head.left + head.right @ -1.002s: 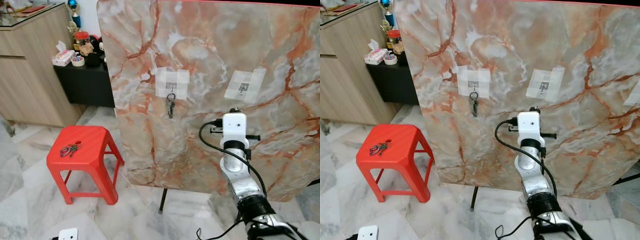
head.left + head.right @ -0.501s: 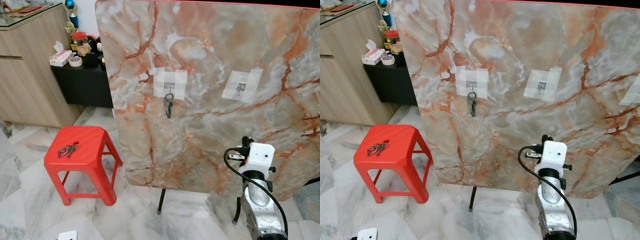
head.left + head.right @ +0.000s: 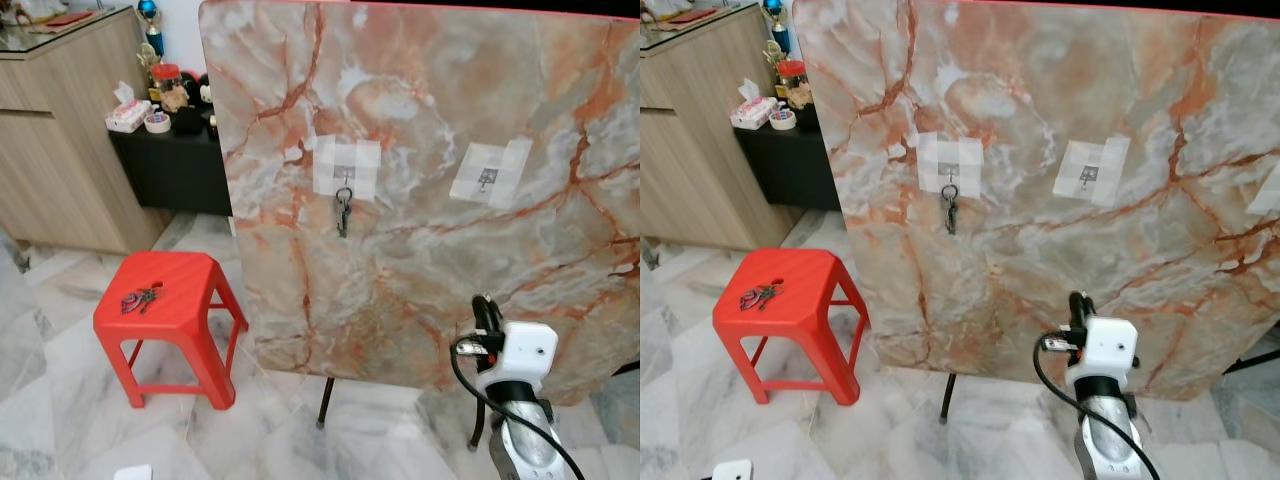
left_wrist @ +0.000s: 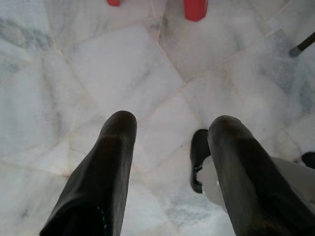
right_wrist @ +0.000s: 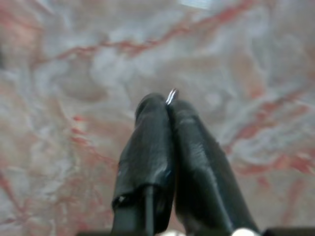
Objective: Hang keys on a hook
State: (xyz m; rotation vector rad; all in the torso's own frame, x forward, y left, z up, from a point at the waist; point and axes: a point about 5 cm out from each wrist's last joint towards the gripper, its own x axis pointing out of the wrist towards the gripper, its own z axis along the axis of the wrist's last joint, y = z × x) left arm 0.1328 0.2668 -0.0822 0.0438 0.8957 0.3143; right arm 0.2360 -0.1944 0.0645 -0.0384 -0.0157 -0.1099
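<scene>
Your right gripper (image 5: 170,105) was clamped on a key ring (image 5: 171,95), only a sliver of metal showing above the pressed fingertips, so it could be threaded onto a hook. It sat low before the marble board (image 3: 420,120), well below the free hook (image 3: 487,178). Another bunch (image 3: 343,211) already hung on the left hook (image 3: 346,177); more keys (image 3: 138,298) lay on the stool (image 3: 190,290). Your left gripper (image 4: 170,132) hung idle, fingers apart, over the floor (image 4: 74,73).

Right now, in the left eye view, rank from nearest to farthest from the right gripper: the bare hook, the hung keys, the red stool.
From the right gripper:
1. Bare hook, on the panel above it.
2. Hung keys, up to its left.
3. Red stool, on the floor far left.
</scene>
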